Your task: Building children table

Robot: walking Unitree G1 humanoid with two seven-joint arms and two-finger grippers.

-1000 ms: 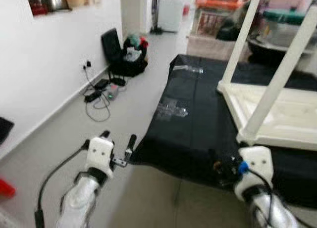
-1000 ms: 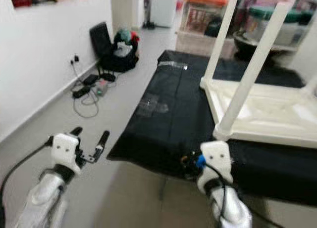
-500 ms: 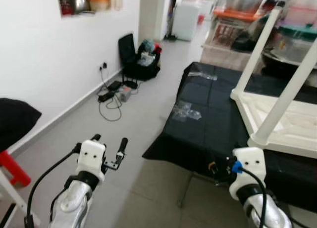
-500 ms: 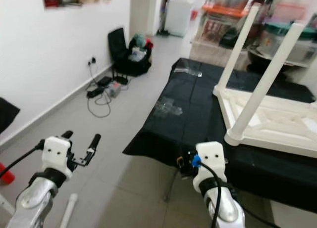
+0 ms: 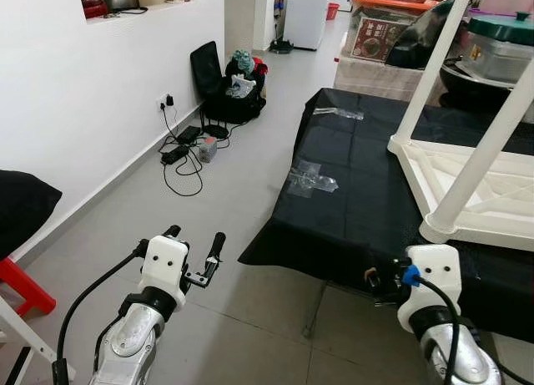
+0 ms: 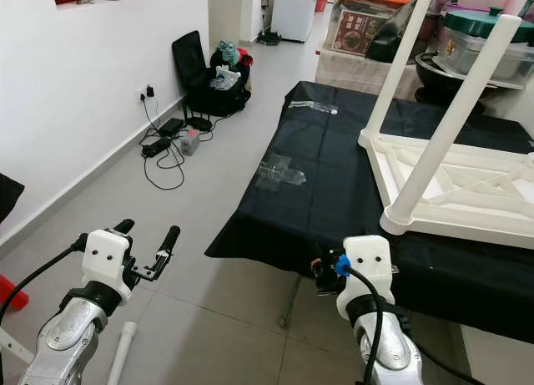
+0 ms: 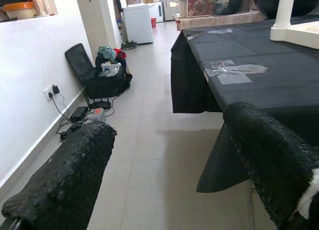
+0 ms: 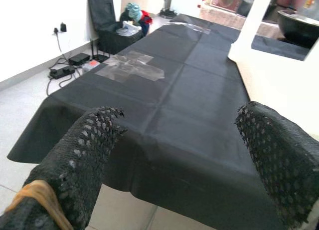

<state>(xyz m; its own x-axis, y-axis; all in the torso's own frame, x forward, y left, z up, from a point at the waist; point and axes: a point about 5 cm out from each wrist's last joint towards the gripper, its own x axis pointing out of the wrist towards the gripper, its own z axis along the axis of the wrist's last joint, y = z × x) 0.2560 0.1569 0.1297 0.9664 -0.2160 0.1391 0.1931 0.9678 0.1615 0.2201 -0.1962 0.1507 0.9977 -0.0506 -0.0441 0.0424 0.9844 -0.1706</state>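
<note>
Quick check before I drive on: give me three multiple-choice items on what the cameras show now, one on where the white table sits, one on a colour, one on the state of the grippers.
1. Where does the upside-down white children's table lie?
A. On the bare floor
B. On the black cloth-covered surface
C. Against the white wall

2. What colour is the backpack-like bag by the wall?
A. Black
B. Yellow
C. White

3. How do the left gripper and right gripper stand?
A. Both shut on a table leg
B. Left open, right shut
C. Both open, holding nothing

Key: 1 B, its legs point up from the black cloth; 2 A, the bag's shell is black; 3 C, each wrist view shows fingers spread wide with a gap between.
</note>
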